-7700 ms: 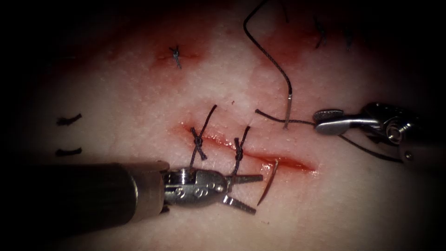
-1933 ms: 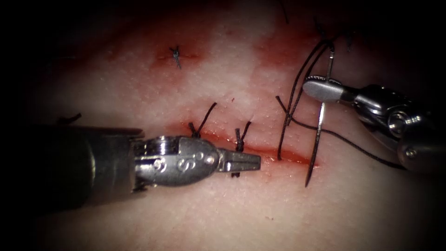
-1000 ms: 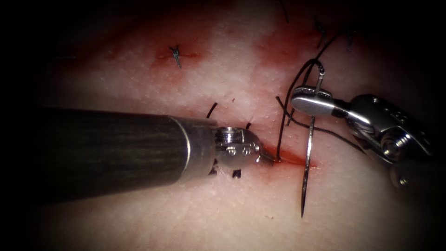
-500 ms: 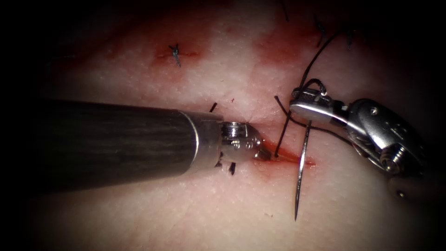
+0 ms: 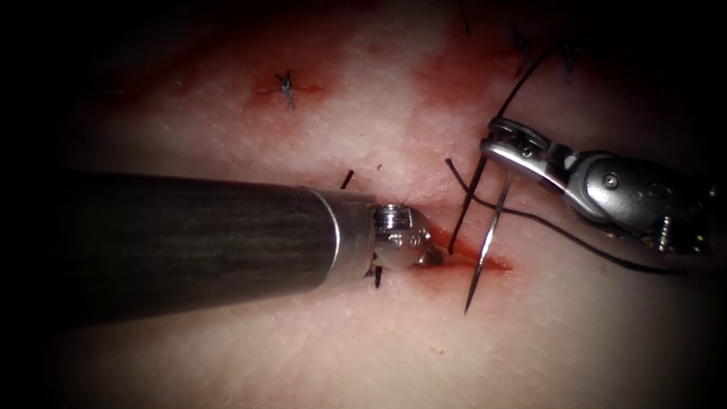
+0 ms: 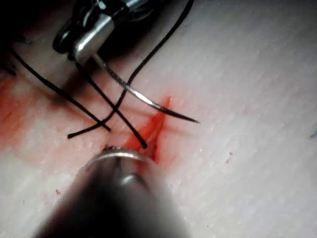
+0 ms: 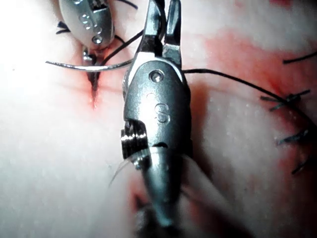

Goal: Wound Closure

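My right tool [image 5: 500, 136] is open at the curved needle [image 5: 488, 231] close to its thread end. The needle hangs free above the tissue [image 5: 363, 348], crossing the open right end of the cut [image 5: 485, 261]; its tip points down past the cut and is not in the tissue. In the left wrist view the needle [image 6: 148, 101] arcs over the cut [image 6: 148, 134]. My left tool [image 5: 433, 258] presses its tip into the cut just left of the needle. Black thread [image 5: 466, 204] rises from the cut towards the right tool, and a loose strand [image 5: 575, 235] trails right.
Red fluid [image 5: 454, 76] stains the tissue around the cut and further up. Ends of earlier stitches [image 5: 347, 179] poke out beside the left shaft [image 5: 189, 235]. A small knotted stitch [image 5: 286, 87] sits at the upper left, and more stitches [image 7: 292, 99] lie above the right tool.
The right tool has lifted and turned, drawing the needle tip up towards the cut. The left tool has edged slightly right along the cut. Before that, the needle was drawn out of the tissue.
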You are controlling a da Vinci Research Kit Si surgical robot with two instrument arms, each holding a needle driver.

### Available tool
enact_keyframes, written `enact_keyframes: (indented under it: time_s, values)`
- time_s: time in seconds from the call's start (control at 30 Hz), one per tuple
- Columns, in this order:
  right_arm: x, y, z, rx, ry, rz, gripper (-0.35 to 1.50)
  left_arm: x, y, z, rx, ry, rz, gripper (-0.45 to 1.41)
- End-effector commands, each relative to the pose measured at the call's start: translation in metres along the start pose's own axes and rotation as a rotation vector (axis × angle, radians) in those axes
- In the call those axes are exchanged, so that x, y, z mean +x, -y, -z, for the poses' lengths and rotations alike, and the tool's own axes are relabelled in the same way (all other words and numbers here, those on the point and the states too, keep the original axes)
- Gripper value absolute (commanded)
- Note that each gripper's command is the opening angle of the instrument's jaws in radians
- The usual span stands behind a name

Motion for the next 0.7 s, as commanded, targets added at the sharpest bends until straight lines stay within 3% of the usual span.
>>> enact_keyframes:
  time_s: [0.03, 0.4, 0.7]
  values:
    - [-0.0007, -0.0001, -0.0008, 0.0, -0.01, 0.025, -0.35, 0.0002, -0.0003, -0.0004, -0.013, -0.007, 0.015, 0.37]
    - [-0.0007, -0.0002, -0.0008, -0.013, -0.06, 0.123, -0.35, -0.0001, -0.0013, 0.0, -0.041, -0.017, 0.051, 0.71]
    - [-0.0011, 0.0006, -0.0008, -0.044, -0.11, 0.209, -0.35, 0.0, -0.0015, 0.0, -0.065, -0.025, 0.091, 0.78]
